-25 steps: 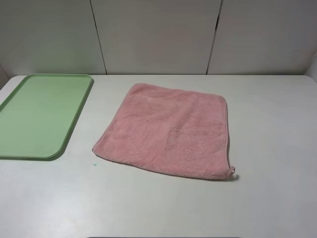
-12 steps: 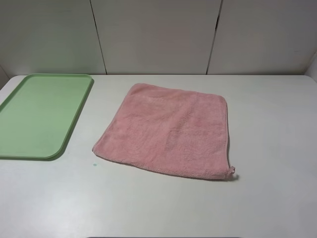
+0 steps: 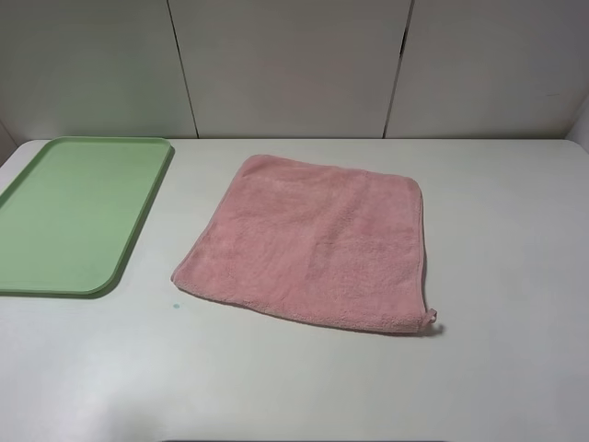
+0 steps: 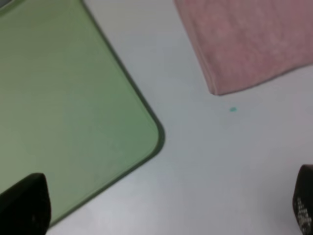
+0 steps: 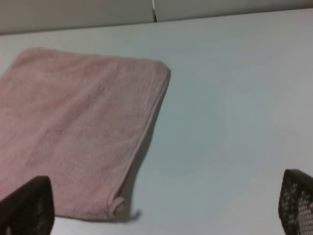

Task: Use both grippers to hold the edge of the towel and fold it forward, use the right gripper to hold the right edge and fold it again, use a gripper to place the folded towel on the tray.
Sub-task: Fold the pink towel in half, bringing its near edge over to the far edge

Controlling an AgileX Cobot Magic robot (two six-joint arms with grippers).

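The pink towel (image 3: 313,241) lies flat and unfolded on the white table (image 3: 497,368), its small loop tag (image 3: 431,318) at the near right corner. To its left sits the light green tray (image 3: 74,212), with nothing on it. Neither gripper shows in the exterior high view. In the left wrist view my left gripper (image 4: 164,208) is open, above the table beside the tray's corner (image 4: 151,132) and short of the towel's corner (image 4: 215,88). In the right wrist view my right gripper (image 5: 161,205) is open over the table near the towel's (image 5: 73,127) right edge and tag (image 5: 117,204).
A tiny green speck (image 3: 175,306) lies on the table between tray and towel, also seen in the left wrist view as the speck (image 4: 233,109). A pale panelled wall (image 3: 294,64) stands behind the table's far edge.
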